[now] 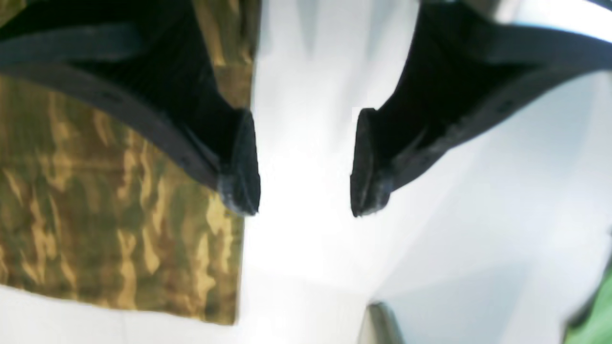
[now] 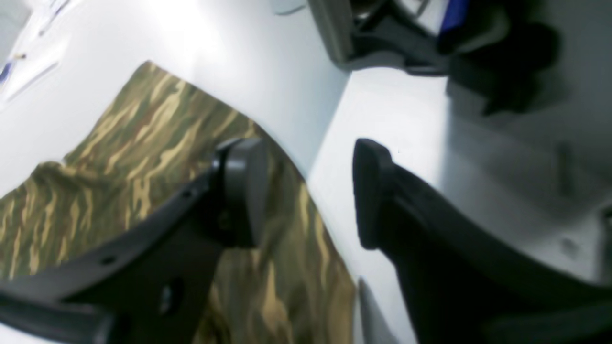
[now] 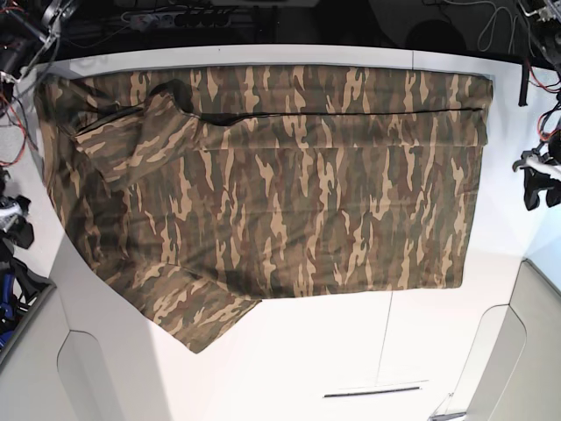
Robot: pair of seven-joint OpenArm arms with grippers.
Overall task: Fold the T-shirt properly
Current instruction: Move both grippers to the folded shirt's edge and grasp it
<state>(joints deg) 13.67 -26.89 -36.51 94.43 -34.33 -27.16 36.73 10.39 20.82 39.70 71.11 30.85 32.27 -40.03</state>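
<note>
1. Left wrist view: the left gripper (image 1: 306,162) has its two black, curved fingers spread well apart, with nothing between the pads (image 1: 241,162). Only bright white table (image 1: 430,229) shows in the gap.
2. From that gap, toward 9 o'clock, lies the large soft T-shirt in green, brown and tan camouflage print (image 1: 110,205). Its straight edge runs under the finger on that side, and a cloth corner sits toward 7 o'clock. The finger does not touch the cloth.
3. Right wrist view: the right gripper (image 2: 308,191) also stands wide open and empty, a grey pad (image 2: 244,188) on one side and a black one on the other. The gap frames the cloth's edge and white table surface.
4. Out from the grey pad, toward 8 and 10 o'clock, the camouflage cloth spreads across the table, its edge curving down toward 6 o'clock between the fingers. Dark blurred equipment (image 2: 478,62) sits toward 1 o'clock.
5. Base view: the shirt lies flat over most of the white table, reaching from the 9 o'clock side almost to 3 o'clock. A long strip is folded over along the 12 o'clock edge, one sleeve is folded inward near 10 o'clock, and another sleeve points out toward 7 o'clock.
6. Both arms sit off the cloth at the picture's edges: the left gripper at 3 o'clock, and what shows of the right arm (image 3: 16,219) at 9 o'clock.
</note>
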